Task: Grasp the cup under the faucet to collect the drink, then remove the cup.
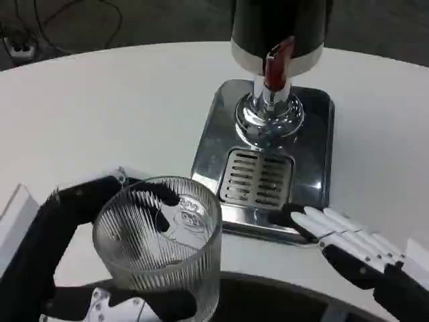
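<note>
Head view. Cup (159, 247): a clear, round tumbler with fine vertical ribbing on its wall and a smooth rim, seen from above at the lower left of the frame, upright; a small embossed or printed mark shows through its base, and whether any liquid lies in it cannot be told. Left hand (80, 231) grips the cup, black fingers (149, 196) wrapped around the far side of the ribbed wall and another black part (127, 303) curling beneath the near side; the silver-and-black forearm runs off the lower left corner. The cup stands apart from the dispenser, to the left of and nearer than the drip tray (258, 176), not under the faucet (276, 64). The drip tray is a slotted rectangular metal grille set into a polished, round-cornered steel base (315, 147) with rounded edges that mirrors its surroundings. Above it rises a chromed, bell-shaped column (268, 117) carrying the faucet, which bears a red lever, under a dark cylindrical tank (281, 23) banded in silver. Right hand (348, 245) lies at the lower right, white-backed fingers (335, 225) straight and close side by side, black fingertips touching or just beside the near edge of the steel base, holding nothing. White table (100, 107) is smooth, matte and curved at its far edge. A white block (17, 215) sits at the left margin.
</note>
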